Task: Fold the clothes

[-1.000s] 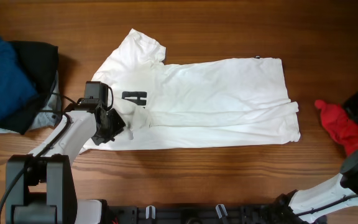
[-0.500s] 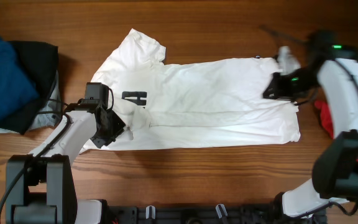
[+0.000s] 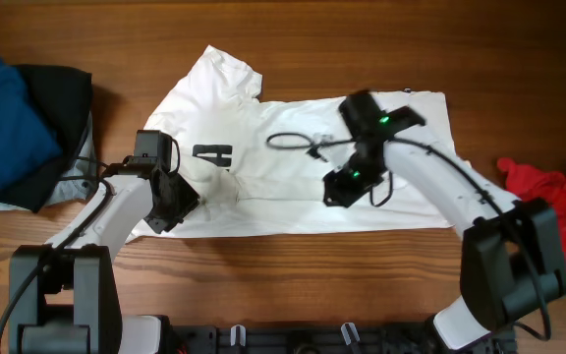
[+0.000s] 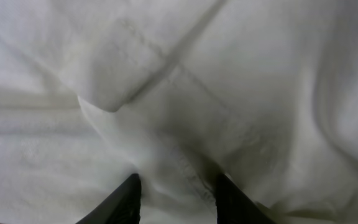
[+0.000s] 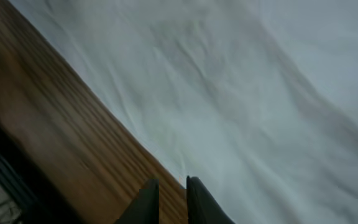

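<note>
Now lets sleeve [image 4: 120, 74] drop from left gripper [image 3: 180, 202], fingers [image 4: 128, 199] spread; swings right gripper [image 3: 337, 189], nearly pressed together and empty, over white T-shirt [image 3: 293, 138] for next fold.

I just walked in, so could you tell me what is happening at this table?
A large white short-sleeved T-shirt with black lettering is being folded on the wooden table. The left gripper sits low at its sleeve end, jaws parted. The right gripper hovers over the shirt's middle, nearly closed, holding nothing. A crumpled red garment lies at the right edge, a pile of blue and dark clothes at the left.
</note>
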{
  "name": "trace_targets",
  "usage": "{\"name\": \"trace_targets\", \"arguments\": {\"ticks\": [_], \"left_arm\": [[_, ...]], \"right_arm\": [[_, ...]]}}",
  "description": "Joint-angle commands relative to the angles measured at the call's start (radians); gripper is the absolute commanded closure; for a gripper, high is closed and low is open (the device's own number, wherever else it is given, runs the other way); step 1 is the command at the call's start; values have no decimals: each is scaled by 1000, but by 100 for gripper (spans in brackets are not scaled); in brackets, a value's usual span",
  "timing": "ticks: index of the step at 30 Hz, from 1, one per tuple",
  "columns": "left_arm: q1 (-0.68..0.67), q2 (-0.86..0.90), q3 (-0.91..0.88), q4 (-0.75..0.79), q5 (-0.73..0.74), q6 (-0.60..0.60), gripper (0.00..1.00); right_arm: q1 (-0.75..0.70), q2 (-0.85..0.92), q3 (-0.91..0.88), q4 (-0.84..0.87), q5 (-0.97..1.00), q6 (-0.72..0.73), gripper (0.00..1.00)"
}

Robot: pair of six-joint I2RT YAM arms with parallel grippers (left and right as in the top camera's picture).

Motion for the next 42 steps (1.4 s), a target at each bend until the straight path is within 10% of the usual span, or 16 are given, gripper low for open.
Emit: {"name": "trace_targets", "arguments": {"ticks": [1,27,42], "left_arm": [[0,33,-53,-22,-30,-14,60],[0,33,-54,-23,-30,-13,59],[0,33,-54,-29,-31,-13,59]], "right_arm": [[56,-17,-54,80,-8,27,85],[80,51,-171,384,91,145,89],[45,69,-138,475,695,663,77]]}}
